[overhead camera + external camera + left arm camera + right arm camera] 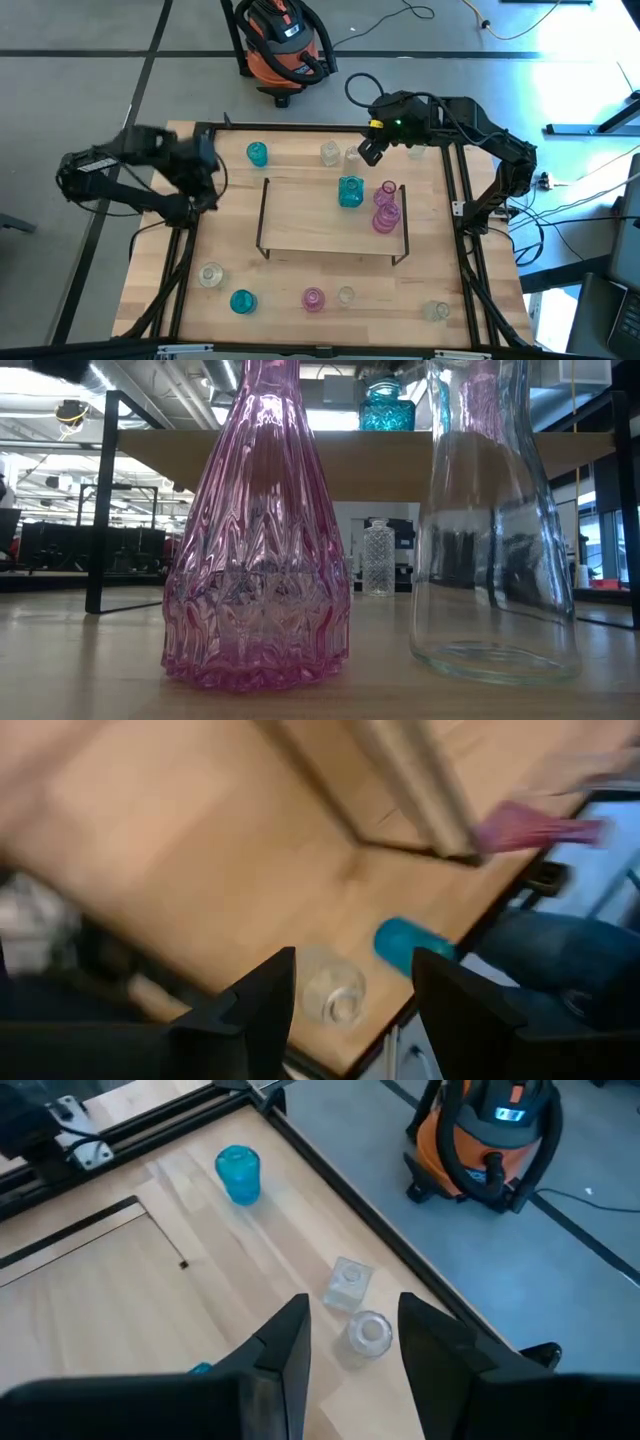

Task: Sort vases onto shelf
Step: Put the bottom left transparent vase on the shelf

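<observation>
Right gripper (368, 152) poised above the table's far edge, fingers (285, 1350) parted with nothing between them, over a round clear vase (369, 1332) beside a squarish clear vase (348, 1281); teal vase (238, 1173) further along the same edge; left gripper (352, 982) over the table's left side, likewise parted and empty. On the shelf (300, 215): squarish teal vase (350, 191) and one pink vase (386, 208) at its right end; remaining vases scattered along the near edge of the table (250, 270); orange vacuum (285, 40) on the floor beyond.
</observation>
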You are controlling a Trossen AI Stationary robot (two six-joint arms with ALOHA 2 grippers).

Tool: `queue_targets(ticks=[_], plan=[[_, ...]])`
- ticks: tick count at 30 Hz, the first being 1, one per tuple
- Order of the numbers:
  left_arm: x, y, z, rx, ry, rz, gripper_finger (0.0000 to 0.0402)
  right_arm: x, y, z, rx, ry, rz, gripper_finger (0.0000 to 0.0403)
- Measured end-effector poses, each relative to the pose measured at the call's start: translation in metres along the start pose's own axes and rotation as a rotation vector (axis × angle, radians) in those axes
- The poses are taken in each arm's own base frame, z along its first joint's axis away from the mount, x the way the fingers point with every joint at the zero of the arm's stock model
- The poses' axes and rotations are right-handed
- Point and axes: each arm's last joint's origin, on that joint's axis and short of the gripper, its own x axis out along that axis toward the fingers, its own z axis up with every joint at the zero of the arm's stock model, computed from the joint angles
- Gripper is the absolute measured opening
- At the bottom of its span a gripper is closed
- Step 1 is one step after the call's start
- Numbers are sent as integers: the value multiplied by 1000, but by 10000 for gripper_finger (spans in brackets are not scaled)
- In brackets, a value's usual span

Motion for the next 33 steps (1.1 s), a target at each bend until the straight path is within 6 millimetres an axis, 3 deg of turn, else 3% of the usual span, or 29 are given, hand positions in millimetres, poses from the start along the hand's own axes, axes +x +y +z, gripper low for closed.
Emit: queue_targets(ticks=[7,16,24,33], plan=[[47,16,-41,-146,164,116,192,0,0,-3,-11,34,6,129],[113,10,-67,-128,315,55,192,-3,5,-12,-29,108,29,129],[129,12,-86,-115,357,80,192,-9,18,-17,-73,76,1,129],[145,7,-95,-117,338,-7,192,-9,17,-16,-69,69,-13,129]])
